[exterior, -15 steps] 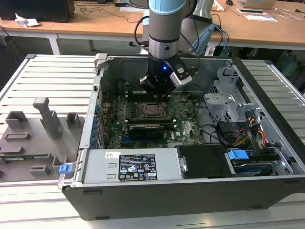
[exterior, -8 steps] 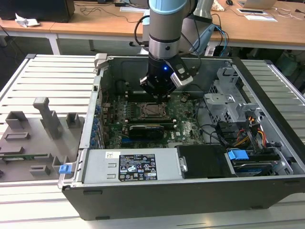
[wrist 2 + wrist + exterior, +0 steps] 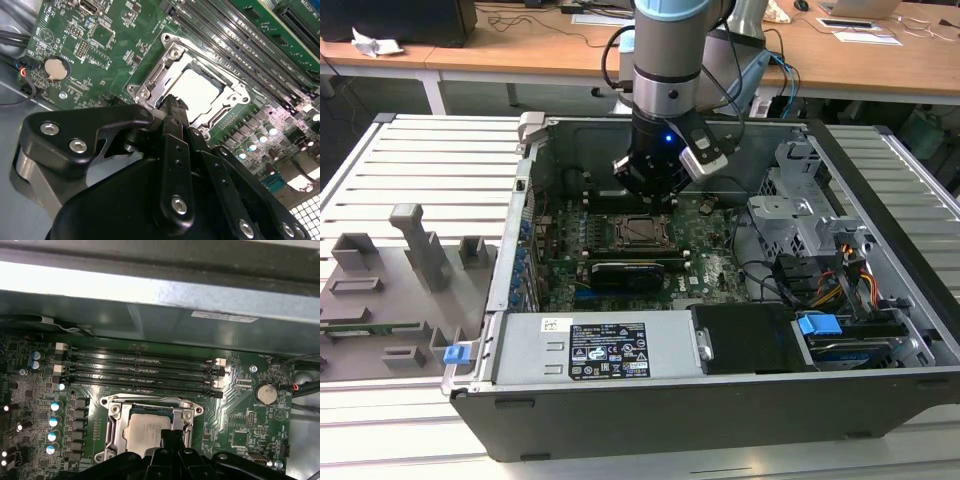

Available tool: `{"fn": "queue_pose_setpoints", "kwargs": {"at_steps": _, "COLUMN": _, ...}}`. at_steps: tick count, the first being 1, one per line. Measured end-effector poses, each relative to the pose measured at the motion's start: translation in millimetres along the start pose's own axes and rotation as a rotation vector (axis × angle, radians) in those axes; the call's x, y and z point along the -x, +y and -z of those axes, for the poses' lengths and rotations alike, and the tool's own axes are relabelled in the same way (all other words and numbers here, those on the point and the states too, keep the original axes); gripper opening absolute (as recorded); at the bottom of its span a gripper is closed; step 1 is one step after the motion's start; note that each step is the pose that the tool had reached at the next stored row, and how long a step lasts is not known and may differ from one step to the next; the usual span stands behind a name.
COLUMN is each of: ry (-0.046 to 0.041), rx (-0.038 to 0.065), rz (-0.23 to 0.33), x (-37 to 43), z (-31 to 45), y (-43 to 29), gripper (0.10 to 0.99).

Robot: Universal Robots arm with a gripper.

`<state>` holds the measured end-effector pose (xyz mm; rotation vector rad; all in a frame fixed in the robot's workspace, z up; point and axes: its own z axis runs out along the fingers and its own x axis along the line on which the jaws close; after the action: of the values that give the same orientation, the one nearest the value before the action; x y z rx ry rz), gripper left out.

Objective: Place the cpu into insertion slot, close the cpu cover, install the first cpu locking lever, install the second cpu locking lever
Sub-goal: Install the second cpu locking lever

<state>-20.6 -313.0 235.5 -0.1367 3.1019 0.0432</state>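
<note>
**One chip sits in its socket, with the gripper low over it**

In the exterior view we see one open computer case (image 3: 880,190) lying on a slatted metal table (image 3: 430,160). One robot arm (image 3: 670,60) reaches down into the case. Its gripper (image 3: 655,195) hangs just above the green motherboard (image 3: 705,260), close to the socket. The cpu (image 3: 642,229) is one small square in the middle of the board. On the exterior view's left, one grey holder tray (image 3: 380,290) rests on the table. We count two blue clips: one (image 3: 457,352) by the tray and one (image 3: 818,325) inside the case.

In the second wrist view, the cpu (image 3: 200,90) lies flat in its socket, pale and shiny. The cpu cover (image 3: 165,75) is a grey metal frame that goes around the chip. We count one round coin battery (image 3: 55,69) on the board. The black fingers (image 3: 174,112) look pressed together into one narrow tip. They hold nothing, and the tip is right at the near edge of the cover.

In the first wrist view, we see the cpu (image 3: 145,432) in its socket with the cpu cover (image 3: 115,427) around it. We count four long memory slots (image 3: 140,372) in a row next to the socket. One coin battery (image 3: 265,394) sits off to the side. The fingers (image 3: 172,440) reach over the edge of the chip.
</note>
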Motion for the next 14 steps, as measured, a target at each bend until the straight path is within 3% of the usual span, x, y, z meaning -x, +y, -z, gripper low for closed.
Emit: {"fn": "queue_pose_setpoints", "kwargs": {"at_steps": 14, "ry": 0.0, "rx": 0.0, "rz": 0.0, "x": -0.8, "z": 0.3, "y": -9.1, "gripper": 0.106}}
